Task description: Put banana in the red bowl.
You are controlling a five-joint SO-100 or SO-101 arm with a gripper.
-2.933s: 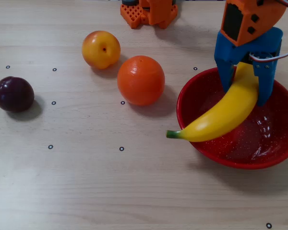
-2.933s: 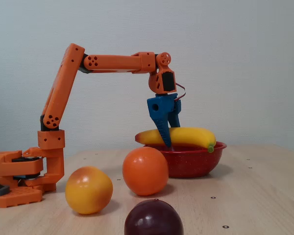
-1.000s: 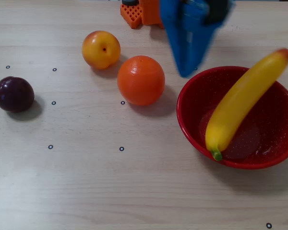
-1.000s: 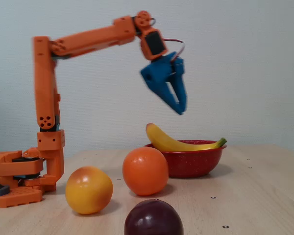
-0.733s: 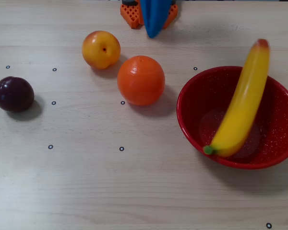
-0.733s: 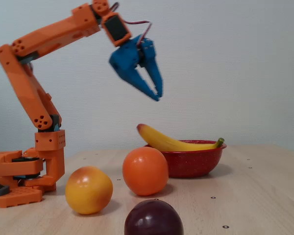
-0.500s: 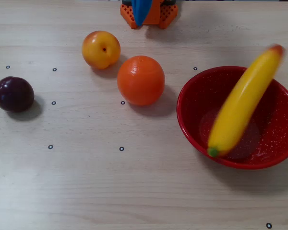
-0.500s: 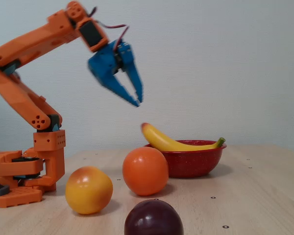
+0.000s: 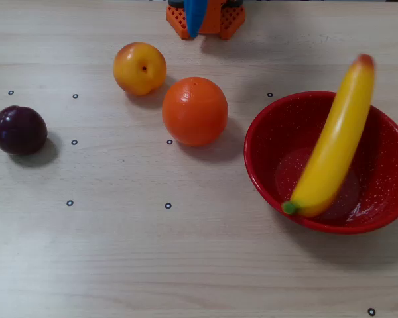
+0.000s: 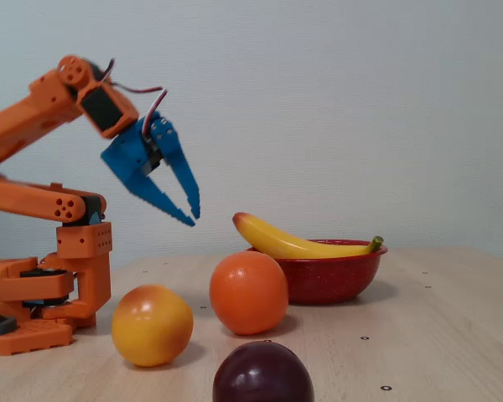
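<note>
You see a yellow banana (image 9: pixel 333 139) with a reddish-orange tip and a small green stem end, lying in a glossy red bowl (image 9: pixel 264 139) flecked with fine white speckles. Your orange (image 9: pixel 194 110) is a plain, even orange, and the peach (image 9: pixel 140 68) beside it is yellow blushing to orange-red. The plum (image 9: pixel 19 130) is a dark purple, almost black. Your table (image 9: pixel 186 265) is pale wood with a faint grain and small black ring marks dotted over it. The arm (image 10: pixel 33 201) is bright orange with black patches, the gripper (image 10: pixel 190 218) is blue, and the wall (image 10: pixel 360 109) in the fixed view is a pale grey-blue.
</note>
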